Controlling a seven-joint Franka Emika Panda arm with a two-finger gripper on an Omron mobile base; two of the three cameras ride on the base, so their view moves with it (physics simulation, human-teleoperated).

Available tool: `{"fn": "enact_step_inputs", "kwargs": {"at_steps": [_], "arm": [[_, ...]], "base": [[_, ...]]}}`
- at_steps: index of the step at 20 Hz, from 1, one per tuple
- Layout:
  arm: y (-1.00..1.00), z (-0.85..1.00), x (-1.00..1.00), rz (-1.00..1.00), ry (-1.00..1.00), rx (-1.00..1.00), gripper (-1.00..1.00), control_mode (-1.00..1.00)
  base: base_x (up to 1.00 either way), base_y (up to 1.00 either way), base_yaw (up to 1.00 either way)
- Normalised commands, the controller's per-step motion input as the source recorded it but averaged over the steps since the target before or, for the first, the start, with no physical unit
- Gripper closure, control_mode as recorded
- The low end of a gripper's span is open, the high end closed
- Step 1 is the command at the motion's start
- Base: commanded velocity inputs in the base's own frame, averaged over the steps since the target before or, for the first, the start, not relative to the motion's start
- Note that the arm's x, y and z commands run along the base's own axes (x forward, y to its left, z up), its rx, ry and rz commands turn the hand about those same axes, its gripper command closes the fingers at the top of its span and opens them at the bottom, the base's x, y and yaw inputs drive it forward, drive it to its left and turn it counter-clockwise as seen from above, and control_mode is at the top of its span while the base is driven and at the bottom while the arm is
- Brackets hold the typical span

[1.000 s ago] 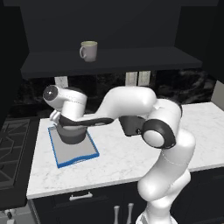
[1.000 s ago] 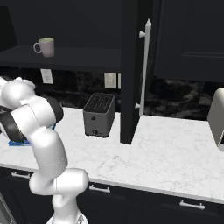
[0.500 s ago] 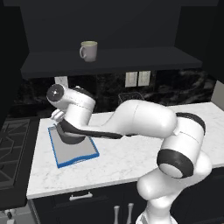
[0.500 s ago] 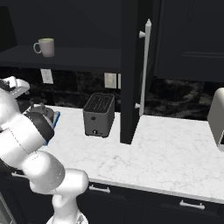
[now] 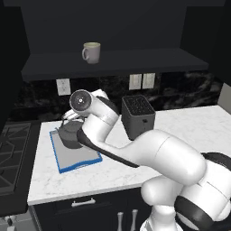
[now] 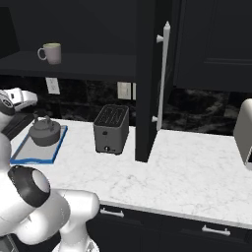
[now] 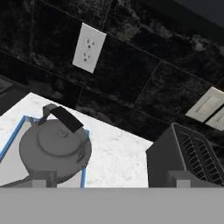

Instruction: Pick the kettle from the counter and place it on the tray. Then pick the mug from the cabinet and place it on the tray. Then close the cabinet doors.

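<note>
The dark grey kettle [image 5: 70, 133] [image 6: 44, 132] stands upright on the blue-rimmed tray [image 5: 76, 161] [image 6: 34, 156] at the left end of the marble counter [image 5: 180, 124]. My gripper [image 7: 111, 178] hangs open and empty just above and beside the kettle [image 7: 54, 148], facing the backsplash, and touches nothing. The beige mug [image 5: 91, 52] [image 6: 50, 52] sits on the shelf of the open cabinet [image 5: 117, 63] above the tray. One cabinet door [image 6: 147, 83] stands open, edge-on, with its silver bar handle [image 6: 165, 74] showing.
A boxy dark toaster [image 5: 137, 116] [image 6: 111, 129] [image 7: 188, 157] stands right of the tray. Wall outlets [image 7: 89, 48] are on the black backsplash. A stove [image 5: 11, 153] lies left of the counter, and a pale appliance [image 6: 244, 133] stands at the far right.
My arm has swung forward and the open hand has risen off the kettle, which stays on the tray. The mug has not moved.
</note>
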Motion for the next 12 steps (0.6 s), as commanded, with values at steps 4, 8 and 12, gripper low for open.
{"fn": "enact_step_inputs", "kwargs": {"at_steps": [4,8,12], "arm": [[-0.01,0.84,0.08,-0.16,0.0,0.12,-1.0,-1.0],[0.01,0.63,0.18,-0.14,-0.06,0.12,-1.0,-1.0],[0.05,0.57,0.33,-0.1,-0.16,0.13,-1.0,-1.0]], "base": [[0.0,0.0,0.0],[0.0,0.0,0.0],[0.0,0.0,0.0]]}}
